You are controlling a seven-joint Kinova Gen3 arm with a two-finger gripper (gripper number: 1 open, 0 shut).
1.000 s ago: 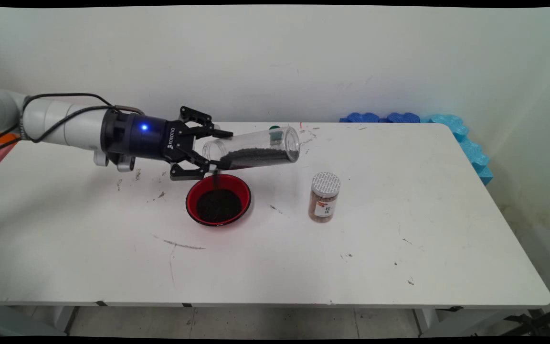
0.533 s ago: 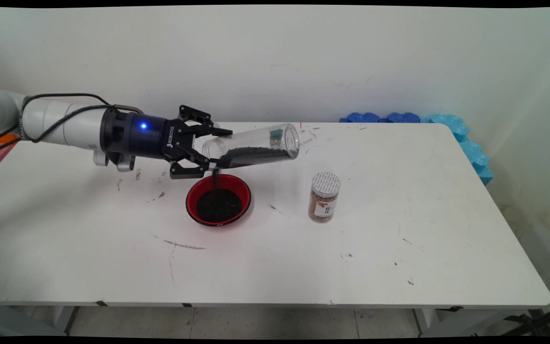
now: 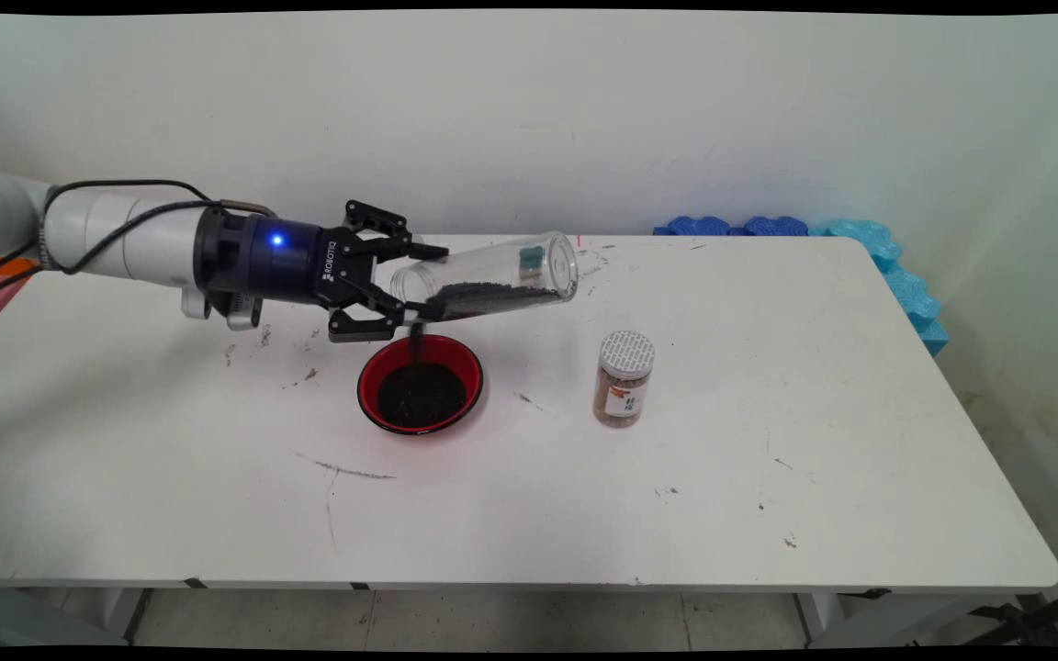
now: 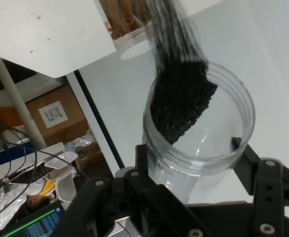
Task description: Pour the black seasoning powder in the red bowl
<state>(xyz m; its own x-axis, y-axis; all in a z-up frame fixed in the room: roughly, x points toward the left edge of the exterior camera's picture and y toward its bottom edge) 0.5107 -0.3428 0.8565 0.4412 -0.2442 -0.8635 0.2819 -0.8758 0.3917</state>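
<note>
My gripper [image 3: 405,286] is shut on a clear plastic jar [image 3: 492,275] near its open mouth, holding it almost level with the mouth tipped down to the left. Dark grains lie along the jar's lower side and fall in a thin stream into the red bowl [image 3: 420,384] right below, which holds a dark heap. In the hand view the jar [image 4: 198,133] sits between my fingers, its mouth toward the camera, with black grains [image 4: 181,101] streaming out past the rim.
A small spice jar [image 3: 624,378] with a white lid and brown contents stands to the right of the bowl. Blue foam pieces [image 3: 869,252] line the table's far right corner. The table's right edge [image 3: 997,441] runs close to the wall.
The jar's far end has risen a little, tipping it steeper. Fewer grains lie in the jar and the heap in the bowl has grown.
</note>
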